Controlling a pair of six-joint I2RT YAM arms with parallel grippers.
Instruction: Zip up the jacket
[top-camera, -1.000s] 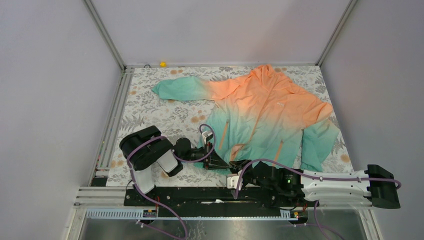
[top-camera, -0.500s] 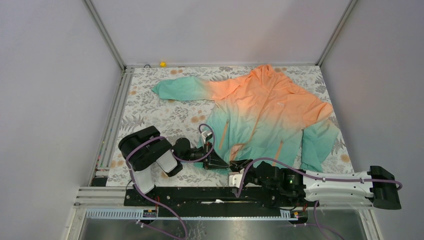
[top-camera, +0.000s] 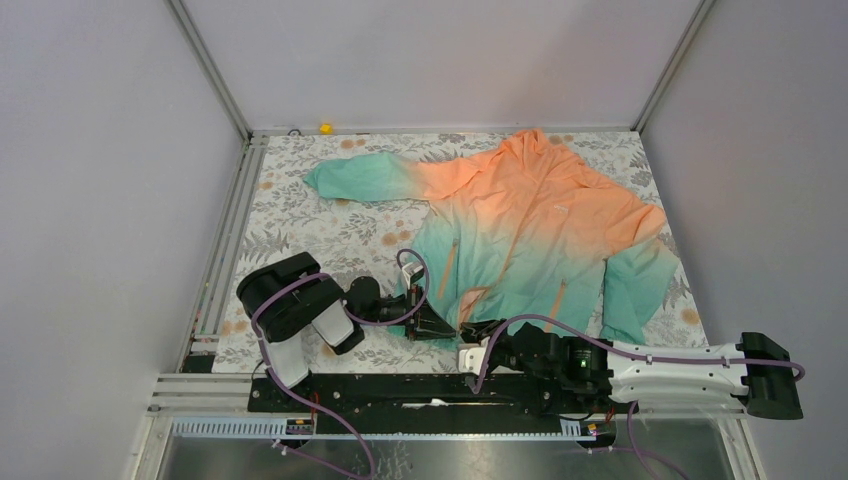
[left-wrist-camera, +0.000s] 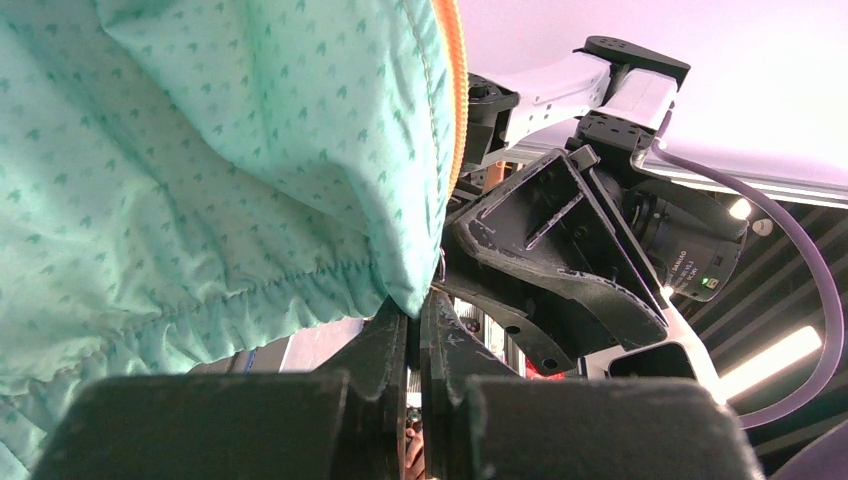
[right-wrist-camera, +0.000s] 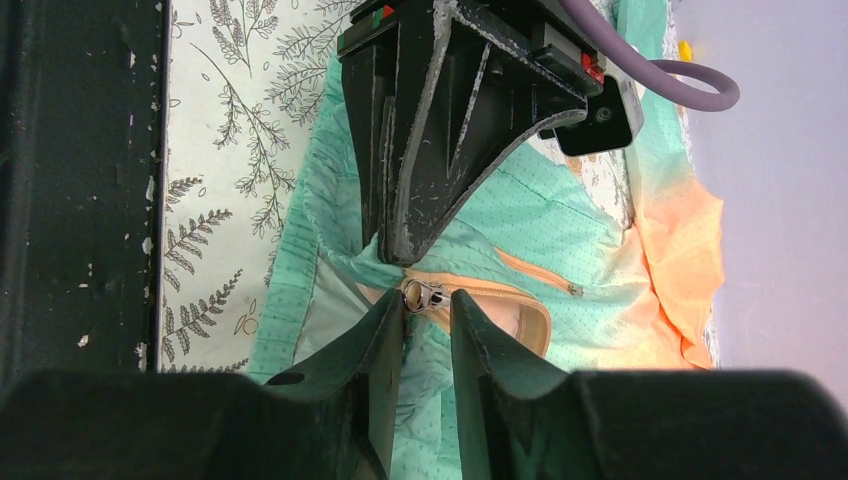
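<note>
Since a second ago, we see the right arm (top-camera: 680, 370) raised slightly at the near edge of the floral cloth (top-camera: 300, 220); the jacket (top-camera: 520, 230) lies as before.

From above, the jacket covers the cloth's right half, with its hood at the cloth's far edge and its teal hem at the near edge. There the left gripper (top-camera: 440, 325) and right gripper (top-camera: 478, 345) meet. We cannot read the white chest logo (top-camera: 562, 213); it is too small.

In the left wrist view, the left gripper (left-wrist-camera: 415, 320) is clenched on the hem corner, below the orange zipper tape (left-wrist-camera: 452, 90). The white print on the right arm's motor barrel (left-wrist-camera: 690, 265) is illegible.

In the right wrist view, the right gripper's (right-wrist-camera: 428, 300) narrowly parted fingers (right-wrist-camera: 385, 330) flank the metal zipper slider (right-wrist-camera: 425, 295), over the cloth's near edge. We cannot tell whether they pinch it.
</note>
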